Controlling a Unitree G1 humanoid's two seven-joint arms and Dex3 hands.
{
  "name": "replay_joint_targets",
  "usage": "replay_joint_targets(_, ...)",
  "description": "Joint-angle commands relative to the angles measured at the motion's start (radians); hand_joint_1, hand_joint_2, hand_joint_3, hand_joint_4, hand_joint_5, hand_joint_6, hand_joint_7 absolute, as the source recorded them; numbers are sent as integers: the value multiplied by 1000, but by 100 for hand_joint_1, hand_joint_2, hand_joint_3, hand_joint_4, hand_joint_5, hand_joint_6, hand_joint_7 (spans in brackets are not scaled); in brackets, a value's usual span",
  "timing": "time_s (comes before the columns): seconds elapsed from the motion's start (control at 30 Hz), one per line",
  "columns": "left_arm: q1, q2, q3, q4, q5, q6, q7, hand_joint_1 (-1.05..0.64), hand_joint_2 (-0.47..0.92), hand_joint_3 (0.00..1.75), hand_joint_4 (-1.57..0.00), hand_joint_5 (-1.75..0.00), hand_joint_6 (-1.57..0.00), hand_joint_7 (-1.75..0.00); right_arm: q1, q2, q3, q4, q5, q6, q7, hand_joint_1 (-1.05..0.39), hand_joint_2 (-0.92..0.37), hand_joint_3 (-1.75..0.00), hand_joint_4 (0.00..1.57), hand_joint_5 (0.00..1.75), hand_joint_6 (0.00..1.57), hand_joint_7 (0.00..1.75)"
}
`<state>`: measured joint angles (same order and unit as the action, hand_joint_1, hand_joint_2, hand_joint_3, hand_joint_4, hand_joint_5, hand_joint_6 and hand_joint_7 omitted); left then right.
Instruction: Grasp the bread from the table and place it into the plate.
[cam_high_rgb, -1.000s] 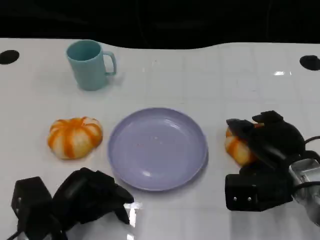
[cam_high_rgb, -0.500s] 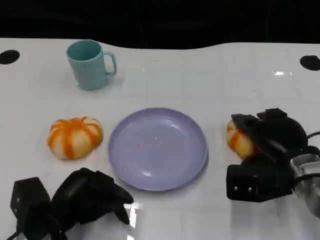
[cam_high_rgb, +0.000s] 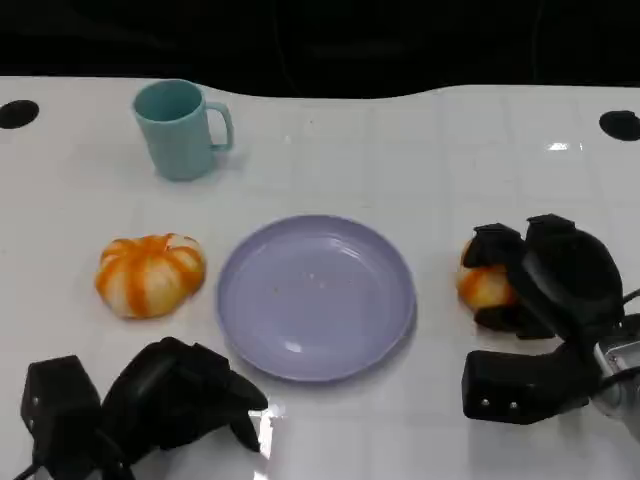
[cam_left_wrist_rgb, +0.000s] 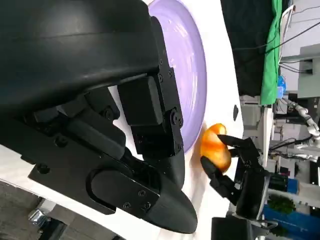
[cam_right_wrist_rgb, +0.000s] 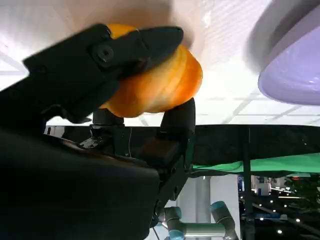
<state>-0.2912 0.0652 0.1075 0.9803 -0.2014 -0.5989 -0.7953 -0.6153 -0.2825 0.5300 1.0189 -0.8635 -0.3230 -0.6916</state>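
Orange-and-white bread (cam_high_rgb: 483, 285) near the tabletop's right edge, just right of the purple plate (cam_high_rgb: 316, 297), clasped by the right hand (cam_high_rgb: 545, 280) with fingers (cam_right_wrist_rgb: 125, 50) wrapped over its top and far side; touching the surface or raised, cannot tell. Plate mid-table, toward the near edge, nothing in it. Second striped bun (cam_high_rgb: 150, 274) left of the plate, apart from it. Left hand (cam_high_rgb: 175, 395) at the near left corner, fingers curled in, holding nothing. Teal mug (cam_high_rgb: 180, 128) toward the far left edge, upright, handle to the right.
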Motion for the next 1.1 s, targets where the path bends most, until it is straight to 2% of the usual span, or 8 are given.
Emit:
replay_joint_targets(0.03,12,13,4,-7,-3,2,5,-105,83,0,-126,-87,-156,-6,-28,-13,-3,14,12,-13,-41,-23,-44,-104,91,175,68,174)
replay_joint_targets(0.2,13,14,3,-11,-1,3,9,-105,84,0,-126,-87,-156,-5,-34,-14,-4,10,15,-22,-68,-23,-43,-106,91,175,68,175)
replay_joint_targets(0.27,14,14,1,-17,2,6,13,-105,84,0,-126,-88,-156,-5,-38,-16,-10,-3,17,-33,-98,-19,-33,-115,95,175,69,175)
replay_joint_targets(0.43,15,15,0,-21,2,8,15,-105,84,0,-126,-88,-156,-5,-42,-16,-7,2,19,-38,-112,-18,-30,-119,96,175,70,175)
replay_joint_targets(0.6,15,13,-2,-13,10,-5,27,-105,84,0,-126,-89,-157,-5,-45,4,-35,-77,70,-149,-117,-13,-29,-132,102,175,75,175)
replay_joint_targets(0.7,15,14,-1,-14,9,-2,25,-105,85,0,-125,-89,-157,-5,-45,6,-40,-92,78,-180,-108,-11,-22,-143,104,175,79,175)
replay_joint_targets(0.9,13,12,0,-12,5,2,21,-105,84,0,-125,-89,-157,-5,-23,25,-53,-202,130,-219,17,-10,-21,-152,103,175,78,175)
replay_joint_targets(1.1,17,15,0,-15,4,3,15,-105,84,0,-123,-89,-157,-5,-12,32,-44,-297,167,-276,162,-11,-17,-160,104,175,84,161)
